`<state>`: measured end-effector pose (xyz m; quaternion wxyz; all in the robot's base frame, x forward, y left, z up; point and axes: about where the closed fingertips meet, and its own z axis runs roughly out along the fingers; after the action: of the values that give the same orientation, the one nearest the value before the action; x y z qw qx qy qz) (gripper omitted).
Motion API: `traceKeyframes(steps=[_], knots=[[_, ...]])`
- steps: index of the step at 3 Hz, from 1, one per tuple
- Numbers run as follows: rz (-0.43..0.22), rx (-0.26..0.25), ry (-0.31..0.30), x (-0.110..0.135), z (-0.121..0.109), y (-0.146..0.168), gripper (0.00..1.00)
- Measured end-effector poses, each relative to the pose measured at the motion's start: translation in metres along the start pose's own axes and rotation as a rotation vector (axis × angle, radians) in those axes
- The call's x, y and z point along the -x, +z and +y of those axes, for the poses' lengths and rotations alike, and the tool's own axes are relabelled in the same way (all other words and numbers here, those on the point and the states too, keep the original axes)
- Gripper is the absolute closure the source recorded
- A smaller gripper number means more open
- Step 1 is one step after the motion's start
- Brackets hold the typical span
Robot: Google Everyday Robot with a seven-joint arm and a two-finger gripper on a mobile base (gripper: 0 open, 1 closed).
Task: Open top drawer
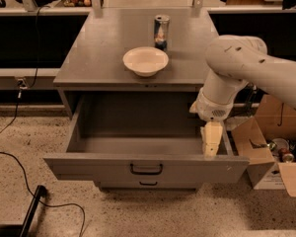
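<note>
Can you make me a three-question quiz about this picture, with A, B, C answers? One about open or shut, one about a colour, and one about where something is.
1. How is the top drawer? A) shut B) taken right off C) pulled out
2. What colour is the bowl? A) white B) red C) blue
3. Where is the gripper? A) over the bowl B) at the open drawer's right end C) out of the picture

Answers: 1 C, you can see down into its grey box. 2 A, it looks creamy white. 3 B, it hangs just inside the drawer's right side.
</note>
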<state>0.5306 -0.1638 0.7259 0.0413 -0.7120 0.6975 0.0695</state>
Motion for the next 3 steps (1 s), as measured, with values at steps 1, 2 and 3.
traceKeyframes(steps=[1, 2, 3], knots=[[0.021, -0.012, 0.024, -0.01, -0.011, 0.006, 0.19], [0.058, -0.041, 0.031, -0.017, -0.024, 0.023, 0.43], [0.076, -0.067, 0.02, -0.016, -0.036, 0.031, 0.66]])
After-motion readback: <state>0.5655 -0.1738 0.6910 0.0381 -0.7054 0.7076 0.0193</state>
